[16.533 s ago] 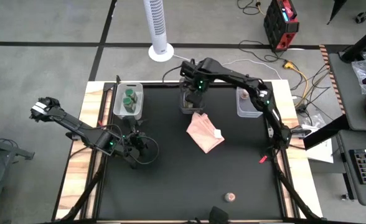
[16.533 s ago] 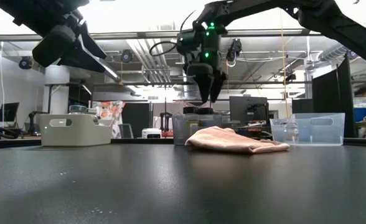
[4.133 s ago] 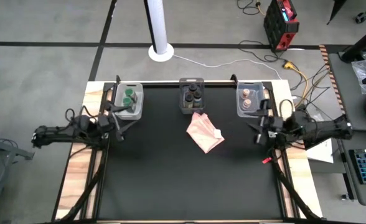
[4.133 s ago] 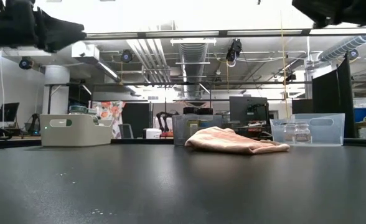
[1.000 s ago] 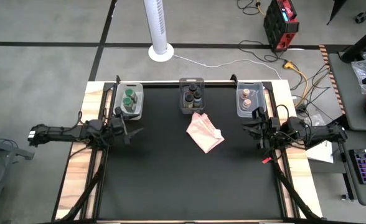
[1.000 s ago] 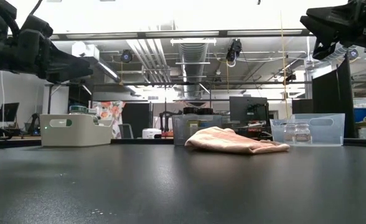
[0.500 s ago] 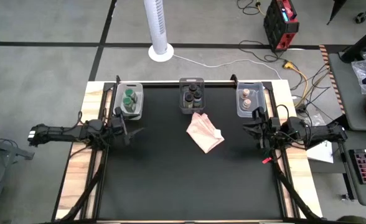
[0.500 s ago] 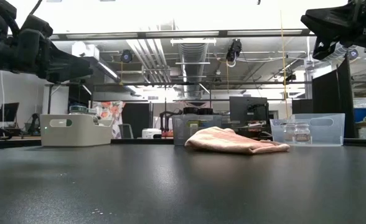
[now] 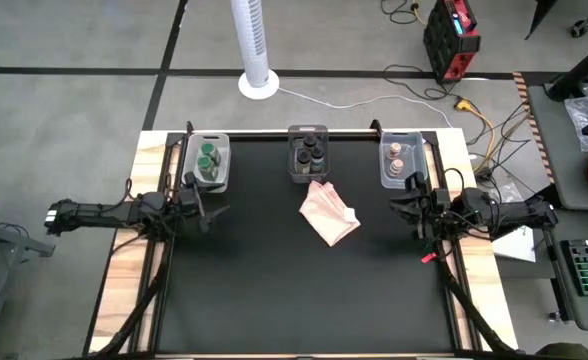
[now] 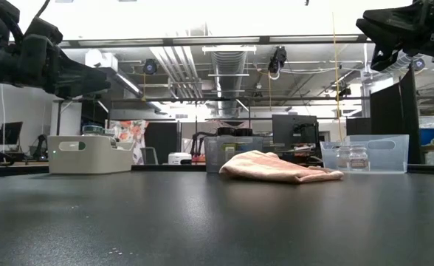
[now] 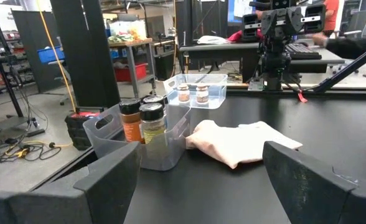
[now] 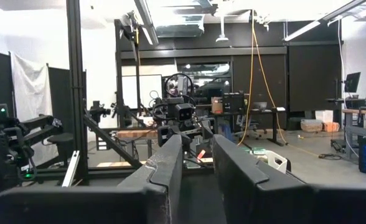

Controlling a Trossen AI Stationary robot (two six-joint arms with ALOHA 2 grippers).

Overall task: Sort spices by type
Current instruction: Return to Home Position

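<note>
The spices stand in three bins along the far edge. Green-lidded jars (image 9: pixel 207 158) sit in the left white bin (image 9: pixel 221 145), dark-lidded jars (image 9: pixel 309 152) in the middle clear bin (image 9: pixel 296 172), and pinkish-lidded jars (image 9: pixel 396 158) in the right clear bin (image 9: pixel 414 178). My left gripper (image 9: pixel 214 212) hovers at the table's left edge, pointing right, open wide (image 11: pixel 200 152) with nothing between its fingers. My right gripper (image 9: pixel 402 207) hovers at the right edge, pointing left. Its fingers (image 12: pixel 197 146) stand a narrow gap apart and hold nothing.
A crumpled pink cloth (image 9: pixel 329 212) lies on the black table just in front of the middle bin. A small red thing (image 9: pixel 425 256) lies at the right edge. A white tower fan (image 9: pixel 255 50) stands on the floor beyond the far edge.
</note>
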